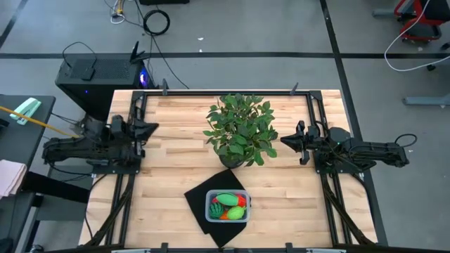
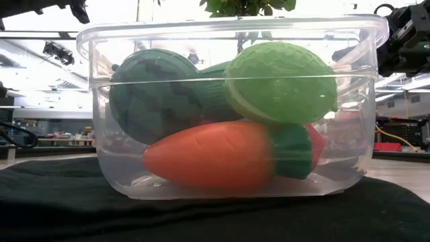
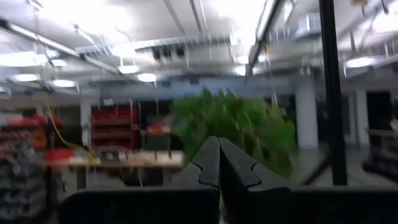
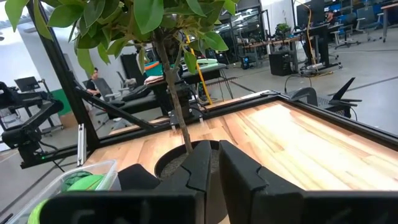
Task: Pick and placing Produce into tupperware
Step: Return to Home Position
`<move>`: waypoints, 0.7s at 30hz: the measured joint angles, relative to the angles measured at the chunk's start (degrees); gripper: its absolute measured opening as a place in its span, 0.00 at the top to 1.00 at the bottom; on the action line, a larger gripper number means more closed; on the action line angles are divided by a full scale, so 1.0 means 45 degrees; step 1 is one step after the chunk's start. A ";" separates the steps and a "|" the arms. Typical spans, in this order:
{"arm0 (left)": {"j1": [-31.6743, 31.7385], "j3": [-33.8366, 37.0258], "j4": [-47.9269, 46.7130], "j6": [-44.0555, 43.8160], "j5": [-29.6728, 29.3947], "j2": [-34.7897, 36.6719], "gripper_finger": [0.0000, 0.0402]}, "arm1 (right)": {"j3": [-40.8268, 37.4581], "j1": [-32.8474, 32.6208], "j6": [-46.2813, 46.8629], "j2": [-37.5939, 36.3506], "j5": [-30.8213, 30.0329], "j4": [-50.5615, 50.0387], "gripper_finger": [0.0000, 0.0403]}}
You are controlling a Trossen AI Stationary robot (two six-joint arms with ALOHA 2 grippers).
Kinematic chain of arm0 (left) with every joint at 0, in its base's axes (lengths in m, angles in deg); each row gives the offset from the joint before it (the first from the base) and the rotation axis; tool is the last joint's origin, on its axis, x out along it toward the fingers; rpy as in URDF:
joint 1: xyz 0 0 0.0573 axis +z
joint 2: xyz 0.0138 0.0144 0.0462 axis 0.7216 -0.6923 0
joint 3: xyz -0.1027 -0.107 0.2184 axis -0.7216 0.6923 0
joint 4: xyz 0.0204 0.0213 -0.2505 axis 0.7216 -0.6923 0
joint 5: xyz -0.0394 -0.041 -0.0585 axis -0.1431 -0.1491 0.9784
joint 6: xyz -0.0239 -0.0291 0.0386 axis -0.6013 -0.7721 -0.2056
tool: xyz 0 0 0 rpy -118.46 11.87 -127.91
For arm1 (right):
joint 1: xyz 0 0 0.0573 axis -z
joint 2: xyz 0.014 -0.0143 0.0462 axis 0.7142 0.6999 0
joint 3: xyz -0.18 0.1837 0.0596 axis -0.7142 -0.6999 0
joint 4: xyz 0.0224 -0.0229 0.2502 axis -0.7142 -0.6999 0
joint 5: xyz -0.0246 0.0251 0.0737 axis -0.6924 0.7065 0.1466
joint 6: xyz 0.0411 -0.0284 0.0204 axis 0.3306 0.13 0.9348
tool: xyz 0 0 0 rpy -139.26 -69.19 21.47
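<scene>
Nearest me, by the near edge of the counter point(image 1: 176, 161), the tupperware point(image 1: 227, 206) stands upright on a black mat point(image 1: 197, 200), and I judge the job all but finished. All the produce I can see lies inside it, and none is loose on the boards. Through its clear wall, an orange carrot point(image 2: 208, 161) lies along the bottom, a dark green striped ball point(image 2: 151, 94) and a light yellow-green piece point(image 2: 282, 84) rest on top, and red shows behind them. Farther back, a potted plant point(image 1: 241, 130) stands mid-counter. At the left edge the left gripper point(image 1: 156, 128) hangs empty with its fingers together. At the right edge the right gripper point(image 1: 283, 140) is likewise empty and closed to a sliver. I judge that only parking the arms remains.
</scene>
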 joint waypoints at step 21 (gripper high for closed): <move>-0.0789 0.0000 0.3689 0.2862 0.0151 0.1942 1.00 | 0.0000 0.0000 0.0000 0.0000 0.0000 -0.0001 0.91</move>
